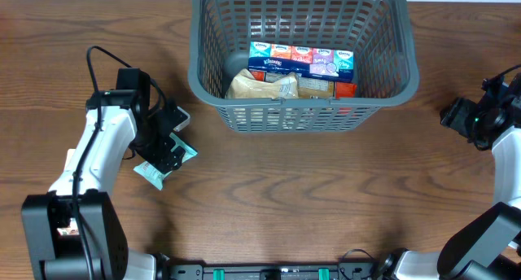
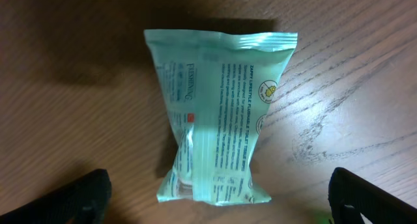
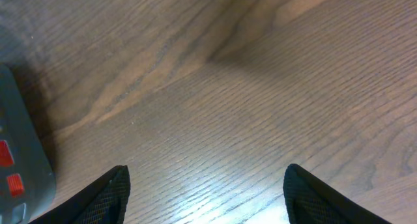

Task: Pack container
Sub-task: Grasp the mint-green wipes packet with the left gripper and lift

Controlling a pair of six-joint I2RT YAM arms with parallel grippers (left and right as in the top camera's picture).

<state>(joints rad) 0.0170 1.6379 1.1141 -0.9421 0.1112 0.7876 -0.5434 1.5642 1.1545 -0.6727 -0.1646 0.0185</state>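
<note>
Container [image 1: 303, 102]: dk grey slotted basket at 12 o'clock on the table [image 1: 326, 199], upright, open top.
Inside container: tissue multipack [image 1: 301, 62] lies across the floor; tan crinkled bag [image 1: 262, 86] touches it on the 6 o'clock side; sth red [image 1: 346, 89] at the 4 o'clock corner, can't tell what.
Teal packet [image 2: 218, 113]: flat on the table, outside the container, approx 8 o'clock from it and well apart. Printed back faces up, crimped ends at 12 and 6 in the left wrist view.
Left gripper [image 2: 218, 188]: above the teal packet, fingers [image 2: 88, 198] wide apart, one each side of the packet's 6 o'clock end. No contact seen.
Right gripper [image 3: 205, 185]: at 3 o'clock on the table, over bare wood, fingers [image 3: 107, 195] spread, nothing between them.
Container vs right gripper: grey corner shows at 8 o'clock in the right wrist view, red visible thru its slots; near but apart from the fingers.
</note>
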